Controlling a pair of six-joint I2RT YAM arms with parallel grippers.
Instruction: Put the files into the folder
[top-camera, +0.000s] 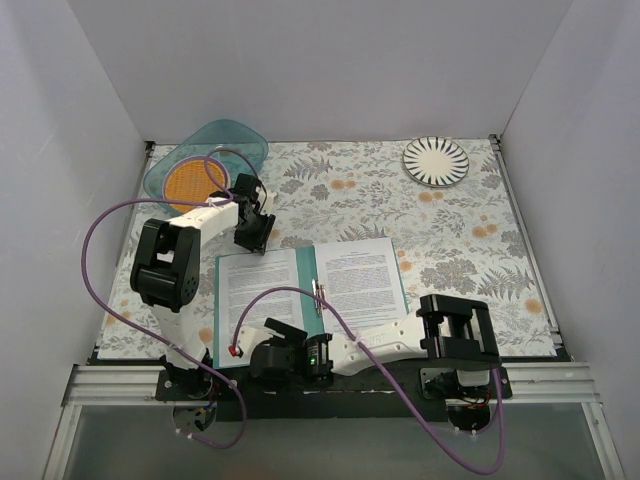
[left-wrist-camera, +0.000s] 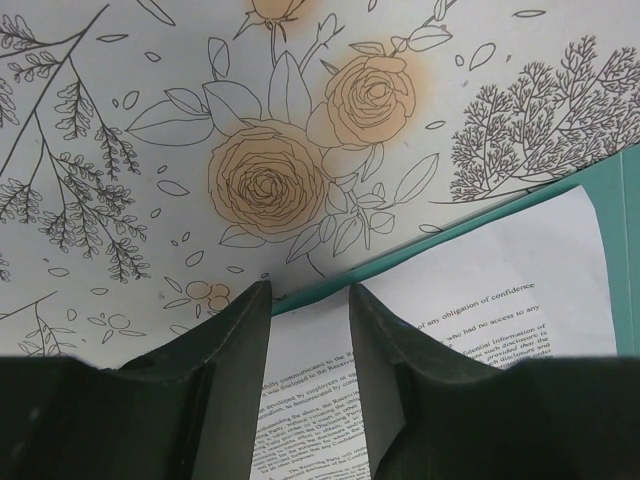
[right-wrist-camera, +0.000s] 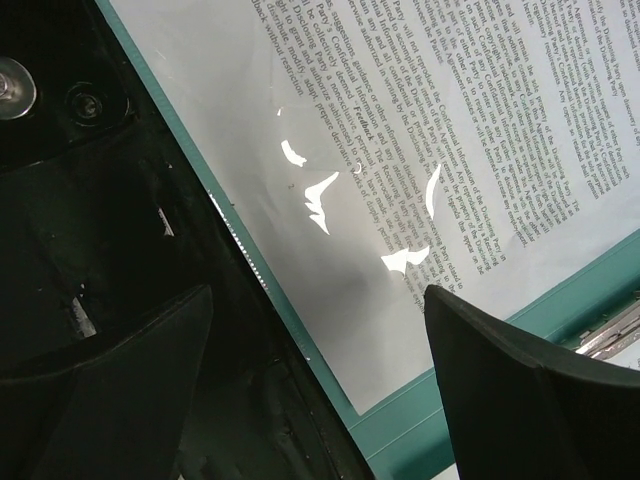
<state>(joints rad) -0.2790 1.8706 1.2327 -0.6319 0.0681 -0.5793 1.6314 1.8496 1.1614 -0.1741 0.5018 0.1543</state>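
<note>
Working above a floral table (top-camera: 470, 250). Directly below both sets of jaws: the folder (top-camera: 307, 270), lying open and flat, with files (top-camera: 360, 278) on each half. Just beyond the left gripper (left-wrist-camera: 310, 295), a bowl (top-camera: 215, 150); well apart from both, a plate (top-camera: 436, 161). Left jaws parted narrowly, gripping nothing, poised over the middle of the far edge of the folder's left half with a sheet's edge showing through the gap. Right gripper (right-wrist-camera: 318, 292) spread wide, empty, over a printed sheet, with the clip (right-wrist-camera: 610, 335) just past one finger.
</note>
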